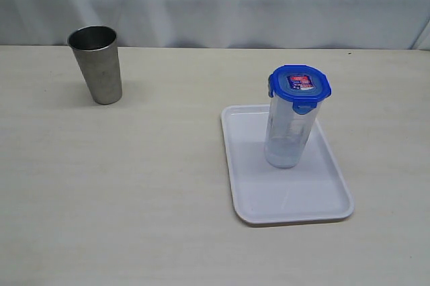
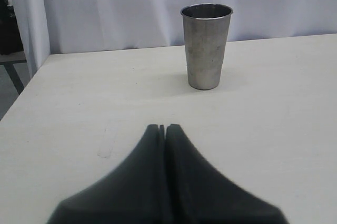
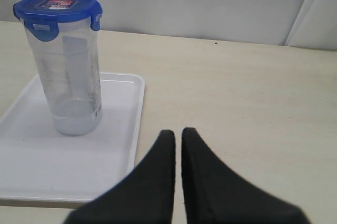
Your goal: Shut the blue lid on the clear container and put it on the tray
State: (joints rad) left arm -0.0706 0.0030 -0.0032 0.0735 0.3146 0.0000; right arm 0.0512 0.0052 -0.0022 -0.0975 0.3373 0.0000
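clear container [image 1: 289,131] standing on tray [image 1: 295,205], blue lid [image 1: 299,83] capping it | likely handling light, rigid, slick, tippy; mid-wall grip | left end effector [image 2: 162,128], right end effector [image 3: 178,132] sitting closed, empty

Soft, even, fairly bright light with a cool cast fills all three views, and the cup [image 1: 97,64] and the container [image 1: 290,131] throw only faint, diffuse shadows on the table [image 1: 134,199] and the tray [image 1: 295,205]. The cup's metal carries a dull sheen. In the wrist views the dark left gripper [image 2: 162,128] and right gripper [image 3: 178,132] blur close to the lens, while things farther off stay fairly sharp.
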